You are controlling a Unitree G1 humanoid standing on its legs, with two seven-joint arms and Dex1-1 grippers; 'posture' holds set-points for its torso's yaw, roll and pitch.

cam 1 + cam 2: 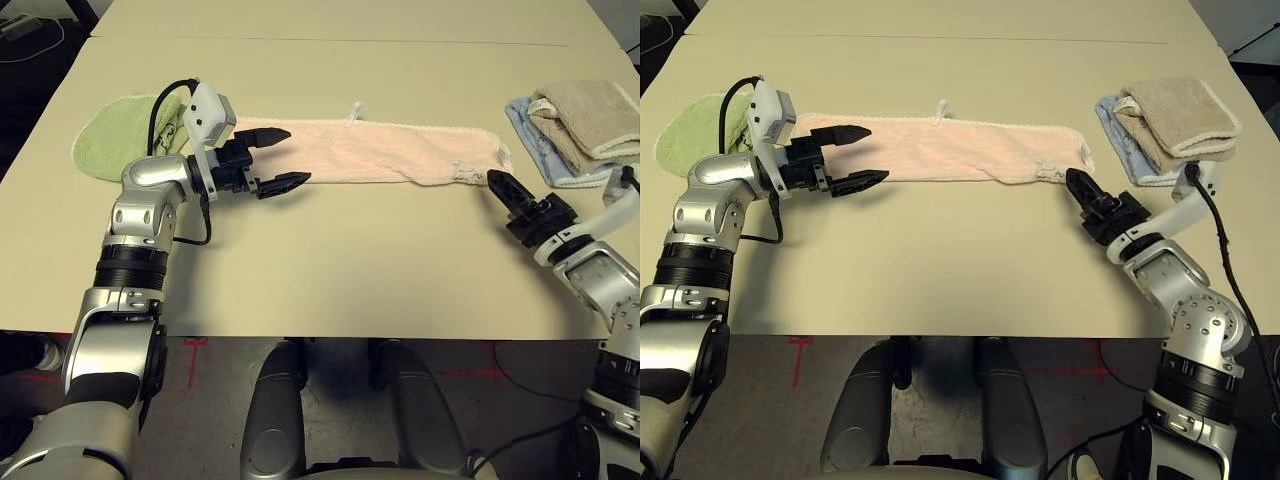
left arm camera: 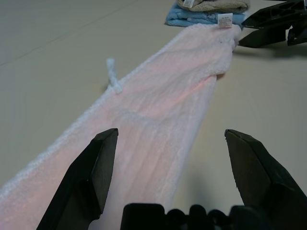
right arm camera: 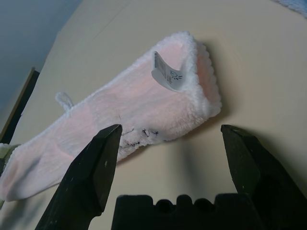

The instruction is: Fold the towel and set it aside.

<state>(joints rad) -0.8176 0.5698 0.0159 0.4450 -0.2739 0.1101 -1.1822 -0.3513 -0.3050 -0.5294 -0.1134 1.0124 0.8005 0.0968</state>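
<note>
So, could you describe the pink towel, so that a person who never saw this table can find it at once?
On the beige table, look along the far middle, between the green towel at the left and the folded beige towel stack at the right. The towel lies there as one long flat strip. Only it is pale pink, with white edging and a small white loop.

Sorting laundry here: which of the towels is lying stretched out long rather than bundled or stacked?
The pink towel, a long strip across the table's middle. The green towel is bunched at the left; the beige towel sits folded on a blue one.
</note>
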